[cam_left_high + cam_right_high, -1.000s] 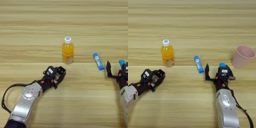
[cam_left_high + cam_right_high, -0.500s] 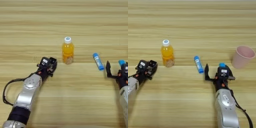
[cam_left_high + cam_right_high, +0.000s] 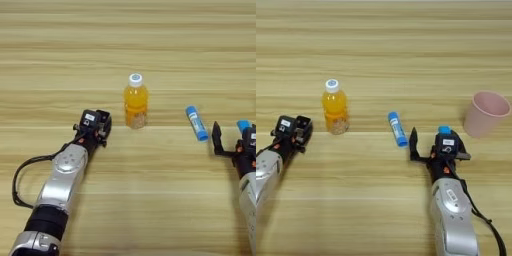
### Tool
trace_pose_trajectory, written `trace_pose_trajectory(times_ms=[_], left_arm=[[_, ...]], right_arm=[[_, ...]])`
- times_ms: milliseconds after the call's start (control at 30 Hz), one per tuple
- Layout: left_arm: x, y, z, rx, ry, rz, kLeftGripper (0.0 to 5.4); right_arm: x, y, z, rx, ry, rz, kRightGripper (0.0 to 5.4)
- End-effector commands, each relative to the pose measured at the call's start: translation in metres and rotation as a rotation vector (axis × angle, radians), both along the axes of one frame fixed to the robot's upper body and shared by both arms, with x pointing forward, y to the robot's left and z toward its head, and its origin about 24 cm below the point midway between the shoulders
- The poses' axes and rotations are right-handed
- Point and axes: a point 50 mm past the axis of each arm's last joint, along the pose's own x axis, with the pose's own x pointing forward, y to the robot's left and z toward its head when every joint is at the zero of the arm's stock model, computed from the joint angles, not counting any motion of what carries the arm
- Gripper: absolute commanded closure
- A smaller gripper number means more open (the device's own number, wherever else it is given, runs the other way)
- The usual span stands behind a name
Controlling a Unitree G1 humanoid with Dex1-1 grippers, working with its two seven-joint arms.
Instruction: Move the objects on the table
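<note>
While the left gripper (image 3: 96, 125) rests near the bottle (image 3: 135, 101) with its opening indeterminate, the right gripper (image 3: 438, 145) stands wide open, beside a blue tube (image 3: 444, 130).

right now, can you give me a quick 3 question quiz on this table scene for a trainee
1. True or false: the orange-juice bottle stands upright with its white cap on.
2. Which thing lies flat on the table between the bottle and the pink cup?
A. a white cube
B. a blue tube
C. a spoon
3. Fill in: the left gripper sits just to the ______ of the bottle, on the robot's own sides, while the right gripper sits nearer the cup.

Key:
1. True.
2. B. The tube lies just left of the right gripper's open fingers; a second blue tip shows at that gripper.
3. Left.
</note>
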Motion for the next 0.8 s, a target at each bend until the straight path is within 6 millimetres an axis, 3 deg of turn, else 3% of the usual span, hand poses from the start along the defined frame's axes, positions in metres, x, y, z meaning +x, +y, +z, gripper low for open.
trace_pose_trajectory(times_ms=[33,800], left_arm=[[-0.013,0.007,-0.020,0.042,0.100,0.028,2.49],[-0.003,0.002,0.024,-0.169,-0.152,0.076,0.25]], right_arm=[[0.000,-0.001,0.002,-0.008,-0.008,0.006,0.00],[0.000,0.011,0.005,-0.042,-0.036,0.121,0.00]])
